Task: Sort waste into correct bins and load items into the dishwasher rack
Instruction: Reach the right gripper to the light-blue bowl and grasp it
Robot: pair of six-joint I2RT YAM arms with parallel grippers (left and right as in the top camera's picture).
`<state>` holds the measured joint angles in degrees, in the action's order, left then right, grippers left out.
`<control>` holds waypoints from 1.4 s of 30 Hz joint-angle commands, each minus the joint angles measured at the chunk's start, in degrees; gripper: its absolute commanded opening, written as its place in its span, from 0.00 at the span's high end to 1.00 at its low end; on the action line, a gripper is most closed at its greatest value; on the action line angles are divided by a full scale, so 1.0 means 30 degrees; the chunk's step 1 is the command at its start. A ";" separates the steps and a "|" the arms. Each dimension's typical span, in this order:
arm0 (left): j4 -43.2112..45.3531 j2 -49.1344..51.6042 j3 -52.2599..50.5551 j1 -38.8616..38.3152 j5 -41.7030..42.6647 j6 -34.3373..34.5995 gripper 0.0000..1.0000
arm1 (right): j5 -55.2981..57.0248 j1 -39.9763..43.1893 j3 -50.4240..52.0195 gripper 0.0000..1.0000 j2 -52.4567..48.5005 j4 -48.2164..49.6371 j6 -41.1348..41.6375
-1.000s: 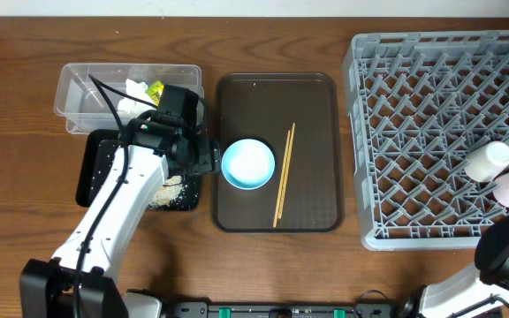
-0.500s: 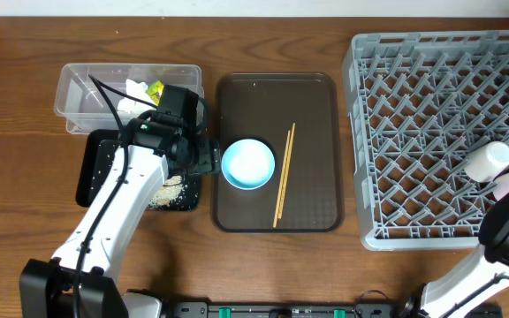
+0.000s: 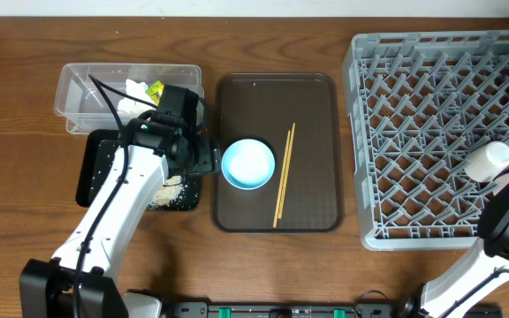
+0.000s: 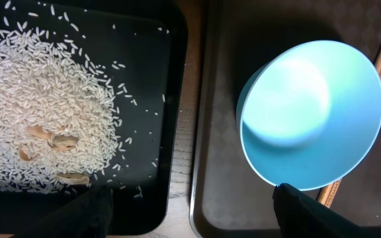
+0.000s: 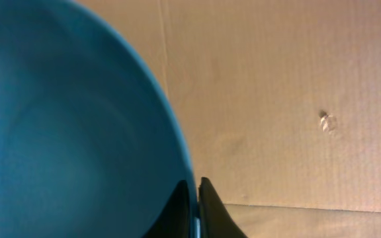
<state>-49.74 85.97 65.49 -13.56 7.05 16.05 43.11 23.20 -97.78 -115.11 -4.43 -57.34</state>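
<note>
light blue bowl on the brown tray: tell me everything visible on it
The light blue bowl is round, smooth and glossy, plastic by the look, paler inside, and empty. It sits upright on the left half of the brown tray, just left of the chopsticks. The left claw is open by its left rim; whether they touch is unclear.

A brown tray point(image 3: 316, 132) lies flat on the wooden table point(image 3: 16, 159); the right wrist view shows tan ribbed board point(image 5: 296, 99).
</note>
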 commanded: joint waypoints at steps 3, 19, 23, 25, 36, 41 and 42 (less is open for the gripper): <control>-0.0117 -0.0189 0.0124 -0.0007 -0.0364 -0.0168 0.20 | 0.0852 -0.1005 0.0036 0.90 -0.0095 -0.1821 0.3745; -0.0109 -0.0189 0.0124 -0.0007 -0.0372 -0.0175 0.20 | 0.0321 -0.2368 0.0036 0.44 0.0925 -0.4029 0.7351; -0.0109 -0.0189 0.0124 -0.0007 -0.0372 -0.0182 0.20 | -0.1770 -0.2637 0.0036 0.28 0.2703 -0.4364 0.8182; -0.0109 -0.0189 0.0124 -0.0007 -0.0372 -0.0182 0.20 | -0.3636 -0.2718 0.0036 0.24 0.3599 -0.5078 0.8495; -0.0495 -0.0189 0.0124 0.0000 -0.1239 -0.0175 0.19 | -1.7435 -0.4641 0.0036 0.39 0.6798 -1.3668 1.7231; -0.1217 -0.0189 0.0124 0.0386 -0.1304 -0.0168 0.20 | -1.9664 -0.7461 0.0044 0.45 0.6426 -1.7107 1.8819; -0.1297 -0.0189 0.0124 0.0525 -0.1311 -0.0095 0.20 | -1.9671 -0.7941 0.0044 0.45 0.6331 -1.7580 1.8826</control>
<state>-52.93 85.97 65.49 -13.15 4.64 16.05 -8.12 3.70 -97.78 -95.02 -54.92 -6.79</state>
